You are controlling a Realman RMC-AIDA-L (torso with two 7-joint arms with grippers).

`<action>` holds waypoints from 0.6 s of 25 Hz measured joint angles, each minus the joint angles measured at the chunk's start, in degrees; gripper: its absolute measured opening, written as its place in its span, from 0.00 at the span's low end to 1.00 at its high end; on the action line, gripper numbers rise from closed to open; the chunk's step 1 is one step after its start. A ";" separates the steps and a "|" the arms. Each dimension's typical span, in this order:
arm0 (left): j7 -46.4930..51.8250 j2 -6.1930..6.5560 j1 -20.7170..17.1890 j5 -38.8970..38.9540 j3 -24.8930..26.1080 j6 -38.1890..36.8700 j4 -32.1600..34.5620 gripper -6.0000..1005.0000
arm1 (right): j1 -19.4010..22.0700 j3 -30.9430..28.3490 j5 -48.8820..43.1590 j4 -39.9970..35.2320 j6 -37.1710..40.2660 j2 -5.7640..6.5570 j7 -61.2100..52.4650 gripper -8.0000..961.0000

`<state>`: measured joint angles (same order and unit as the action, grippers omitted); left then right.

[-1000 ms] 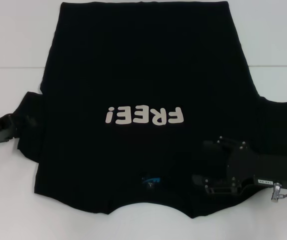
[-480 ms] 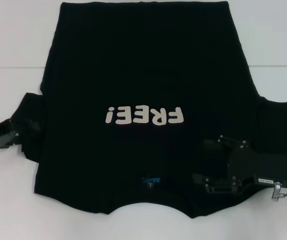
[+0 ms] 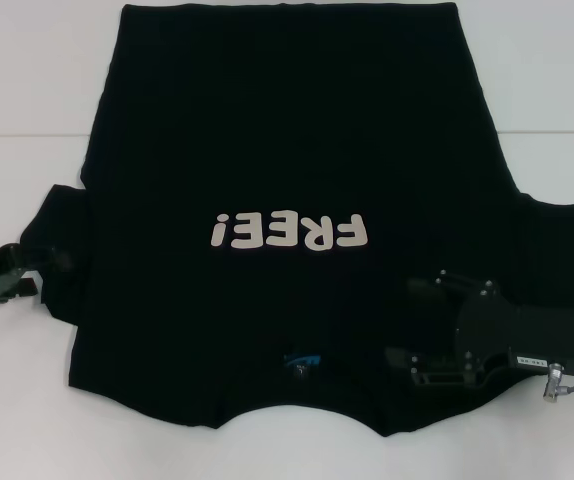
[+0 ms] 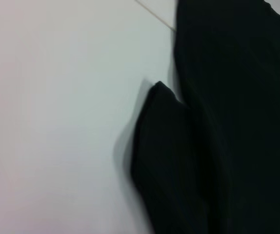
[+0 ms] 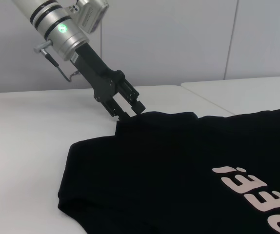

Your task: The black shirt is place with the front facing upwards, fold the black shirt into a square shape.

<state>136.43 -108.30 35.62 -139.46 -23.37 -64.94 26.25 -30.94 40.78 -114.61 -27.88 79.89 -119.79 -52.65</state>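
Black shirt (image 3: 287, 150) spread flat on the white table (image 3: 27, 100), lettering up, collar nearest.
Left gripper (image 3: 29, 272) has its fingers open at the left sleeve's edge; right gripper (image 3: 417, 330) lies over the near right shoulder, finger state indiscernible.

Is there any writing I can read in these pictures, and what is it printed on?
"FREE!" in cream letters on the chest of the black shirt, upside down in the head view.
Small blue neck label inside the collar: too small to read.
Small white sticker on the right gripper: too small to read.
Nothing else legible; the left gripper shows no writing.
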 joint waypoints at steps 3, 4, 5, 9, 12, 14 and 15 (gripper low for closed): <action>0.01 0.04 0.32 -0.03 -0.23 -0.40 -0.39 0.72 | 0.00 0.00 0.01 0.00 0.01 0.00 0.00 0.98; 0.02 0.04 0.45 -0.03 -0.39 -0.52 -0.47 0.72 | 0.00 0.00 0.00 0.00 0.04 0.00 0.00 0.98; 0.02 0.02 0.55 -0.03 -0.54 -0.69 -0.50 0.71 | 0.00 0.00 0.00 0.00 0.09 0.00 0.00 0.98; 0.03 -0.21 1.11 -0.03 -0.74 -0.82 -0.91 0.71 | 0.00 0.00 0.00 0.01 0.27 0.00 0.00 0.98; 0.04 -0.41 1.33 -0.03 -0.80 -0.06 -1.18 0.71 | 0.00 0.00 0.00 0.02 0.27 0.00 0.00 0.98; 0.04 -0.52 1.41 -0.03 -0.80 0.45 -1.20 0.71 | 0.00 0.00 0.00 0.02 0.28 0.00 0.00 0.98; 0.04 -0.56 1.47 -0.03 -0.80 0.76 -1.20 0.71 | 0.00 0.00 0.00 0.02 0.29 0.00 0.00 0.98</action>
<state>136.47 -108.85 37.09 -139.49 -24.18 -64.18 25.06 -30.94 40.78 -114.61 -27.86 80.18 -119.80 -52.65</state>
